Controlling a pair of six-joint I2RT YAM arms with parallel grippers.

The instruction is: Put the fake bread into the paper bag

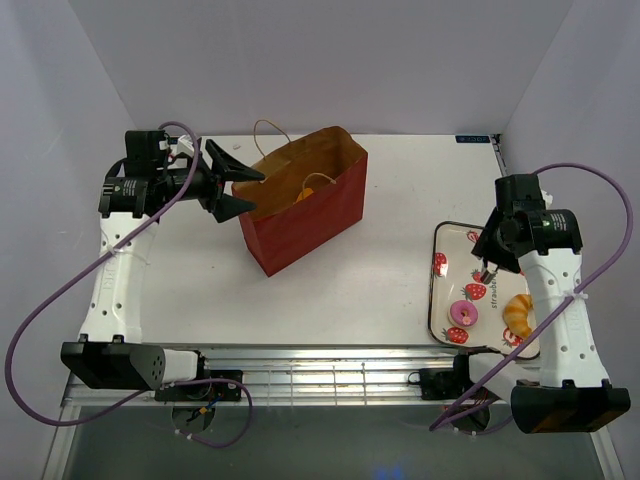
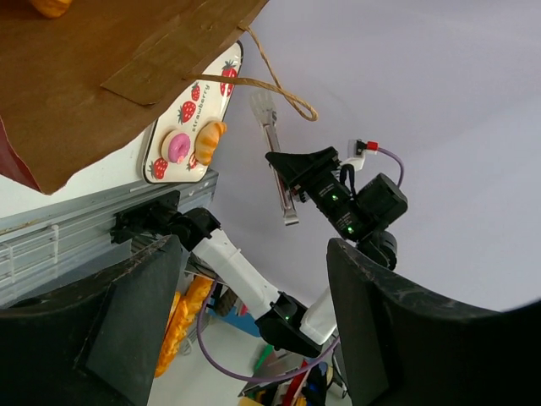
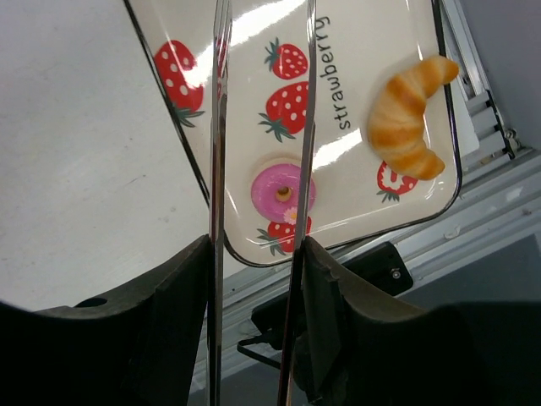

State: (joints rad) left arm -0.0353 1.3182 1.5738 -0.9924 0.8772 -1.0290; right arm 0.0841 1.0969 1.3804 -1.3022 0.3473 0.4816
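The red-brown paper bag (image 1: 305, 215) stands open at the back centre of the table, with one golden croissant (image 1: 312, 185) inside it. My left gripper (image 1: 240, 188) is open beside the bag's left rim, nothing between its fingers (image 2: 135, 304). The bag's tan wall (image 2: 101, 76) fills the upper left of the left wrist view. On the strawberry tray (image 1: 445, 240) lie a pink doughnut (image 1: 462, 313) and a second croissant (image 1: 519, 312). My right gripper (image 1: 490, 262) is shut on the silver tongs (image 3: 218, 127). Their arms hang over the tray, straddling the doughnut (image 3: 282, 188); the croissant (image 3: 407, 117) lies to the right.
The tray (image 3: 245, 51) sits at the table's near right corner, close to the metal front rail (image 1: 320, 375). The bag's cord handles (image 1: 268, 128) loop out at the back and front rims. White walls enclose the table on three sides.
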